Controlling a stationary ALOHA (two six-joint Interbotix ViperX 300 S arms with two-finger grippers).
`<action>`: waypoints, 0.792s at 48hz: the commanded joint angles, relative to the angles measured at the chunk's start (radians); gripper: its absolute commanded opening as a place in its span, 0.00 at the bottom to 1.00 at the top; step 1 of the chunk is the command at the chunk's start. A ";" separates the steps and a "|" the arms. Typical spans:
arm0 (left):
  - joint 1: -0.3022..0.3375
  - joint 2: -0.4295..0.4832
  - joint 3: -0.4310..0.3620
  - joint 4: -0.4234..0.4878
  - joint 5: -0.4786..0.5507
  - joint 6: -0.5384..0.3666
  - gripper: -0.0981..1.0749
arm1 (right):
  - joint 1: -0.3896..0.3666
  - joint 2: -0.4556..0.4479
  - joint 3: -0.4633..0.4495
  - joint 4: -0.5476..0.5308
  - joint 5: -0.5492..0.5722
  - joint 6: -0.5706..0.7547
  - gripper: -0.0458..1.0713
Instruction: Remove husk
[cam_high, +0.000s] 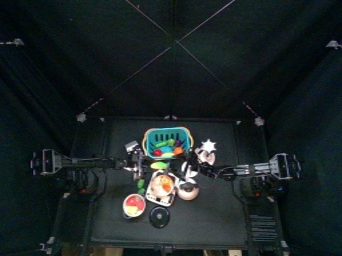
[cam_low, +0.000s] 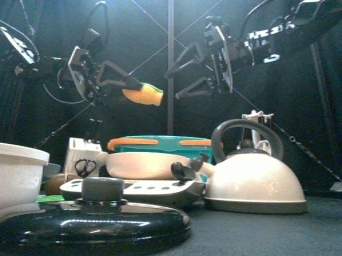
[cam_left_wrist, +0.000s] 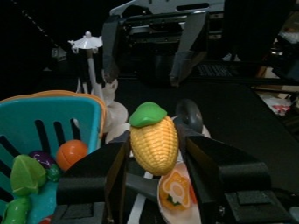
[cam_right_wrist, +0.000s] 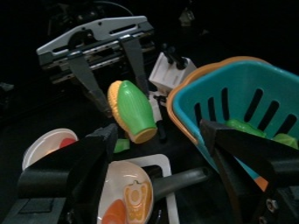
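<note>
A toy corn cob (cam_left_wrist: 153, 145), yellow with a green husk cap (cam_left_wrist: 147, 114) at its far end, is held above the table. My left gripper (cam_left_wrist: 155, 159) is shut on the yellow part. The front view shows the corn (cam_low: 143, 96) in the air between the two arms. In the right wrist view the green husk (cam_right_wrist: 135, 112) points towards my right gripper (cam_right_wrist: 158, 142), which is open just short of it and holds nothing. The top view shows both grippers meeting over the table's middle, with the corn (cam_high: 164, 166) between them.
A teal basket (cam_low: 160, 146) with an orange rim, holding toy vegetables, stands behind the corn (cam_high: 166, 143). Below are a white frying pan with an orange pepper slice (cam_right_wrist: 122, 194), a white bowl (cam_right_wrist: 47, 149), a cream kettle (cam_low: 254, 176) and a black pan lid (cam_low: 94, 216).
</note>
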 joint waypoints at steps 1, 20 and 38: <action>0.011 -0.015 -0.034 0.018 -0.012 0.011 0.59 | 0.002 -0.011 -0.029 0.023 -0.020 -0.002 0.97; 0.002 -0.029 -0.026 0.020 -0.012 0.028 0.59 | 0.044 0.014 0.009 -0.291 -0.130 -0.003 0.97; -0.040 -0.023 -0.026 -0.021 -0.012 0.028 0.59 | 0.044 0.066 -0.025 -0.324 -0.140 -0.008 0.97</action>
